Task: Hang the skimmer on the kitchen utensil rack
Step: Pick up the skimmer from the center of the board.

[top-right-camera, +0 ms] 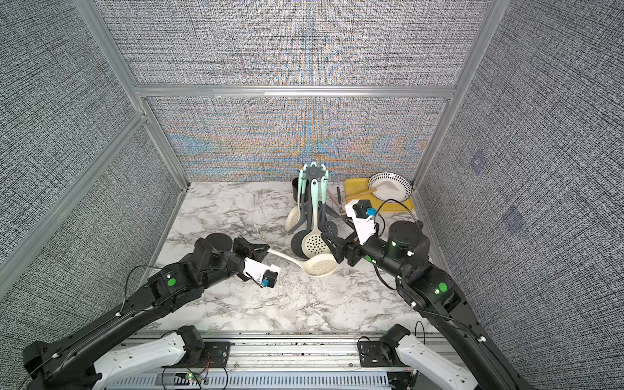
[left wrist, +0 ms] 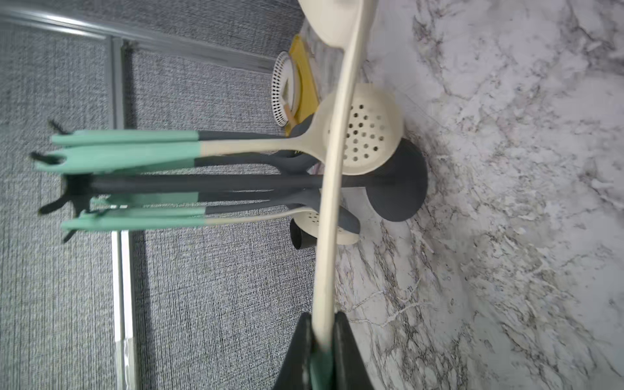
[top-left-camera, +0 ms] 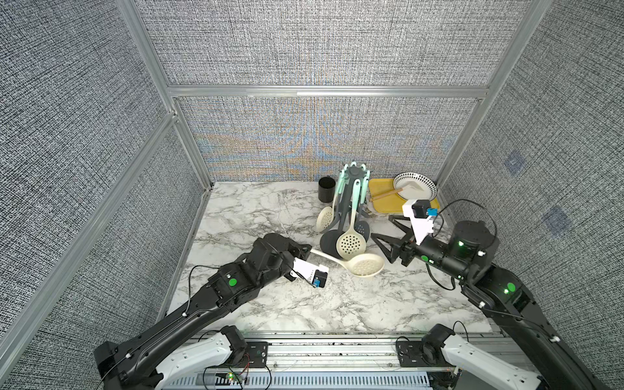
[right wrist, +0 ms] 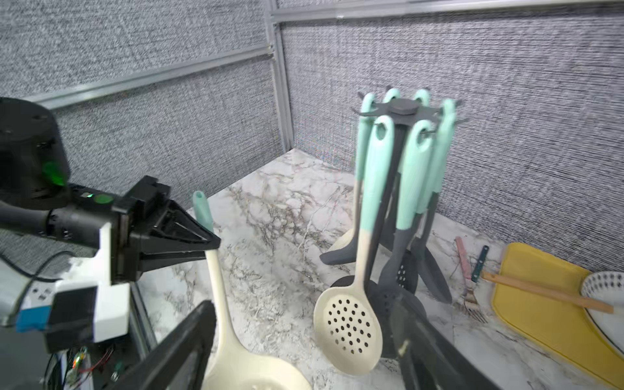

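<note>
My left gripper (top-left-camera: pixel 309 249) (left wrist: pixel 322 324) is clenched on the skimmer (top-left-camera: pixel 366 265) (left wrist: pixel 331 189), pinching its handle right where the mint grip meets the cream shaft. The short mint end with its hanging hole sticks out past my fingers, as the right wrist view shows. The skimmer is all cream beyond that grip: a long, slightly curved shaft ending in a round, shallow bowl dotted with small holes. It is held high over the counter (top-left-camera: pixel 270 304), the shaft slanting from my left gripper toward the middle, the bowl in front of the rack's round base. The bowl does not touch the counter. The rack (top-left-camera: pixel 354 170) (right wrist: pixel 403 108) stands upright near the back wall, dark grey, with a thin pole and a star-shaped crown of hooks. Several mint-handled utensils hang from it, among them a cream spoon (top-left-camera: pixel 351 241) with larger holes. My right gripper (top-left-camera: pixel 381 227) is released, jaws spread wide, near the skimmer's bowl, well above the level of the rack's base, grasping nothing.
</note>
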You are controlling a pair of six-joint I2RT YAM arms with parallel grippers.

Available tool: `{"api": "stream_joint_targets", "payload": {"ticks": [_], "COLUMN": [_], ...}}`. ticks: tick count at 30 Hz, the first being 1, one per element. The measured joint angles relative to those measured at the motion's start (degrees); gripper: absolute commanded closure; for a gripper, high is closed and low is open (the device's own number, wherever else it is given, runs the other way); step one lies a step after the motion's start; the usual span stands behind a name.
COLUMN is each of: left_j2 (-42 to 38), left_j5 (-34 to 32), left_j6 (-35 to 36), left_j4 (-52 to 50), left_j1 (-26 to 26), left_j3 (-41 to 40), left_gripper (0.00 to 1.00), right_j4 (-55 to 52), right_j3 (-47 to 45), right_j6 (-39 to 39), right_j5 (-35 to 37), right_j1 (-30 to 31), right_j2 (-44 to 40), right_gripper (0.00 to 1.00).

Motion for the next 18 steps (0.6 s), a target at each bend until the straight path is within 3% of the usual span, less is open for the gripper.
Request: {"api": "stream_joint_targets", "payload": {"ticks": [8, 18], "left_j2": [1.07, 2.16], "left_j5": [-2.82, -2.64], "left_j6": [8.00, 11.56], "left_j4": [5.84, 13.97], "left_j1": [-2.60, -4.79], "left_j3": [-1.36, -1.99], "left_gripper": [0.98, 0.98], "right_j4": [-7.06, -8.39], "right_j3": [1.27, 0.61], "right_j6": [-6.82, -9.53], "right_j5": [-14.08, -14.78], "right_j1": [0.50, 6.56], "right_j2": [9.11, 18.36], "right_gripper": [0.25, 0.30]}}
